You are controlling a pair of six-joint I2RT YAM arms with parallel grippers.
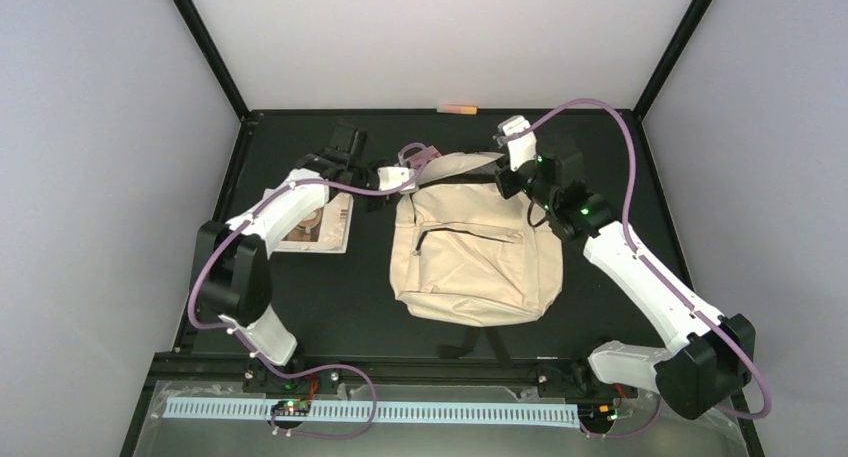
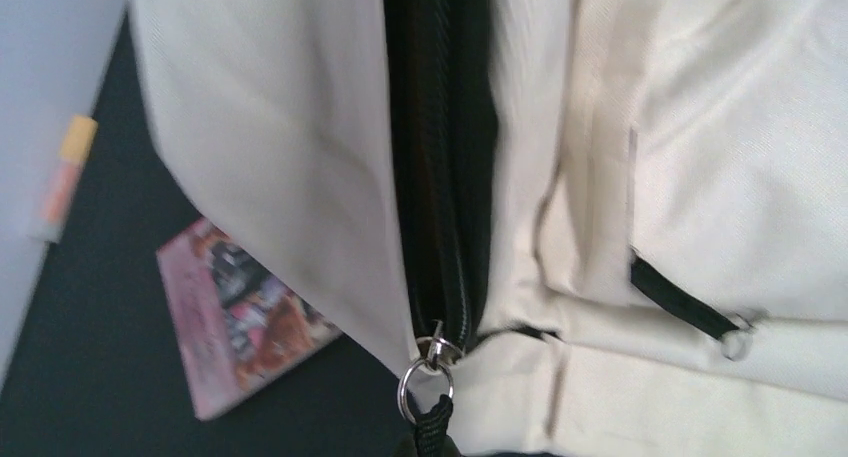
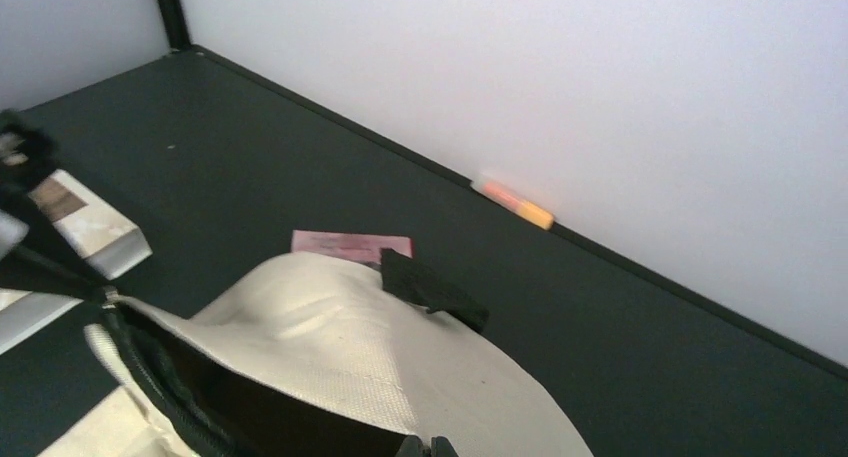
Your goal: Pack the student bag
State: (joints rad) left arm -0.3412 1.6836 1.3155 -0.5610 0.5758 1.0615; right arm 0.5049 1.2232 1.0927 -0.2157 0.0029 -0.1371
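Note:
The student bag (image 1: 475,247), a cream backpack, lies flat in the middle of the table with its top towards the back wall. My left gripper (image 1: 398,180) is at the bag's top left corner. In the left wrist view it is shut on the black tab under the zipper's metal ring (image 2: 427,387), at the end of the dark main zipper (image 2: 440,177). My right gripper (image 1: 512,177) is at the top right, shut on the cream fabric edge (image 3: 430,445) of the bag's mouth. It holds that edge up, so the dark inside (image 3: 250,397) shows.
A pink booklet (image 1: 415,157) lies on the table just behind the bag's top. A book with a brown and white cover (image 1: 320,227) lies under my left arm. An orange and pink marker (image 1: 458,108) rests against the back wall.

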